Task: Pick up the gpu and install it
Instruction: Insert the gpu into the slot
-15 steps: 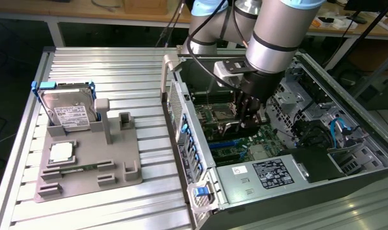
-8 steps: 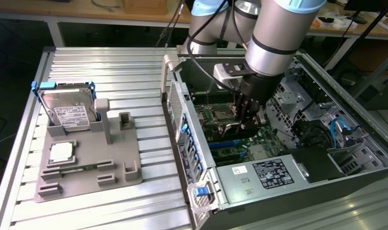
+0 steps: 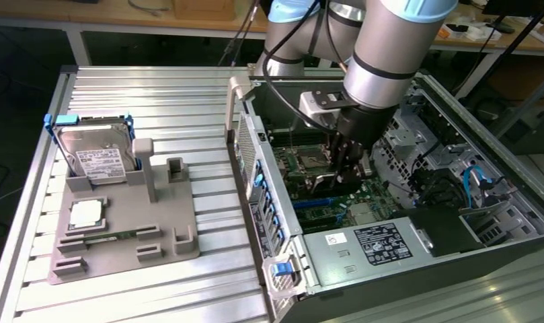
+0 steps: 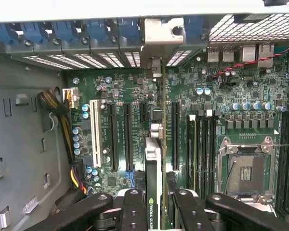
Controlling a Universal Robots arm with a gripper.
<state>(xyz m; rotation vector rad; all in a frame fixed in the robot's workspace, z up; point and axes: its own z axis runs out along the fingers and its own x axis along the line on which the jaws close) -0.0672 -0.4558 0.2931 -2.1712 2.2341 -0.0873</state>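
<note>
The gpu (image 4: 153, 154) shows edge-on in the wrist view, a thin green card with a black labelled edge. It stands upright over the motherboard (image 4: 216, 106), in line with the long black expansion slots. Its silver end bracket (image 4: 156, 43) reaches the slotted rear wall of the case. My gripper (image 4: 156, 214) is shut on the card, with a black finger (image 4: 134, 211) pressed on each face. In the exterior view my gripper (image 3: 339, 183) is deep inside the open computer case (image 3: 253, 168), low over the board. Whether the card sits fully in its slot I cannot tell.
On the table at the exterior view's left, a grey fixture (image 3: 164, 222) holds a silver hard drive with a blue frame (image 3: 97, 151), a square chip (image 3: 86, 214) and a memory stick (image 3: 110, 235). Inside the case are the power supply (image 3: 370, 245), blue cables (image 3: 473, 182) and the CPU socket (image 4: 245, 168).
</note>
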